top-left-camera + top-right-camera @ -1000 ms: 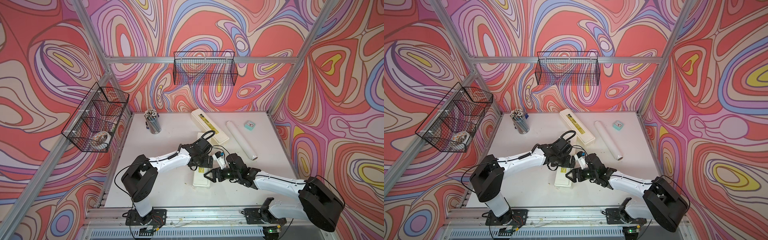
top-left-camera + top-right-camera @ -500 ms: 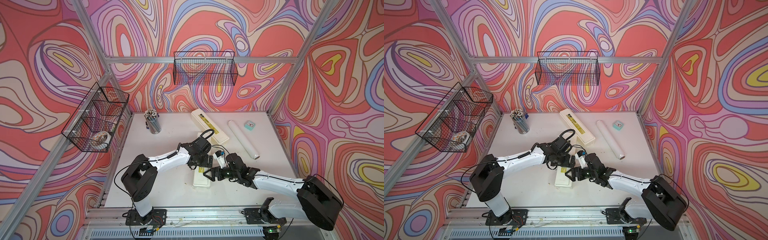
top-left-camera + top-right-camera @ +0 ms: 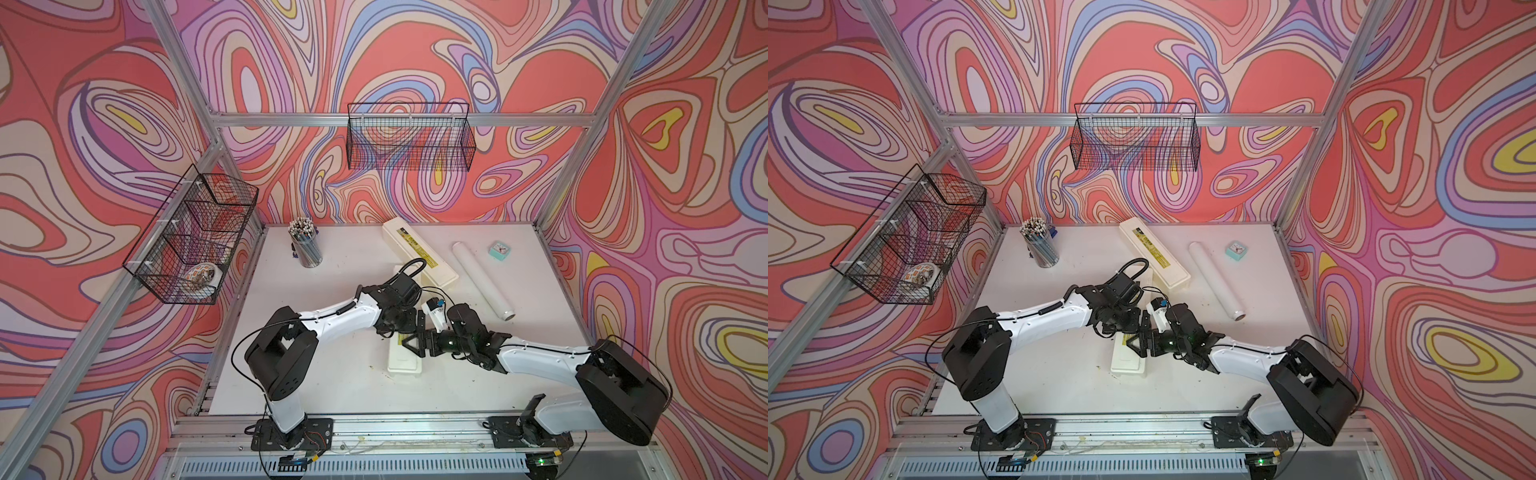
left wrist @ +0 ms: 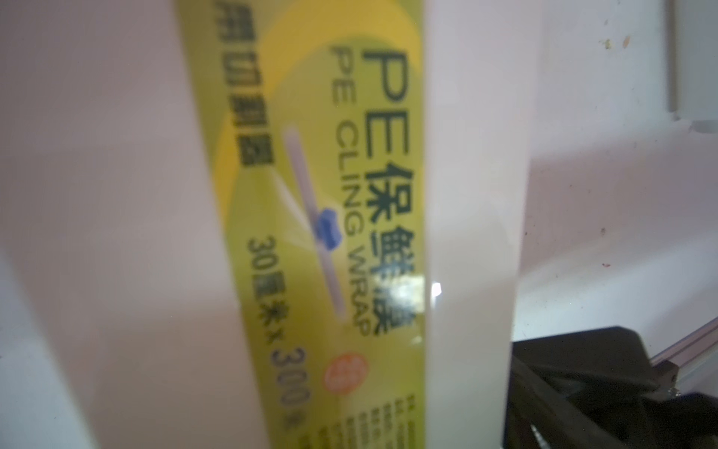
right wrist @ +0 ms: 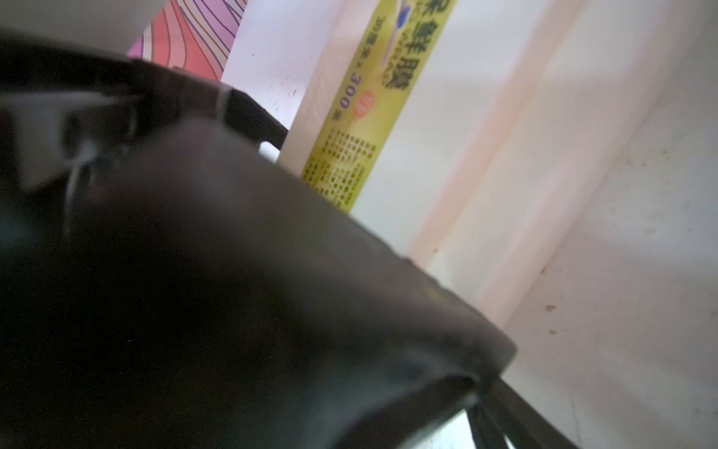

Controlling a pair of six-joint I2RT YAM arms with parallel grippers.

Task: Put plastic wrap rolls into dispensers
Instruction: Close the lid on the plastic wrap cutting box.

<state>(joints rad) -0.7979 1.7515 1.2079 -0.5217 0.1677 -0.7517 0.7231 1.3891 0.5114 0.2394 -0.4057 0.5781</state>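
Observation:
One cream-white dispenser lies near the table's front middle, yellow label up. Both grippers hang over its middle. My left gripper is right above it; the left wrist view is filled by the lid and label, and the fingers do not show there. My right gripper reaches in from the right with its fingers spread over the label. A second dispenser lies shut at the back. One plastic wrap roll lies free on the table to the right.
A cup of pencils stands at the back left and a small teal clock at the back right. Black wire baskets hang on the left wall and the back wall. A dark gripper body blocks much of the right wrist view.
My right gripper has slid a little to the left, further over the near dispenser. The left arm, the roll and the back dispenser have stayed put.

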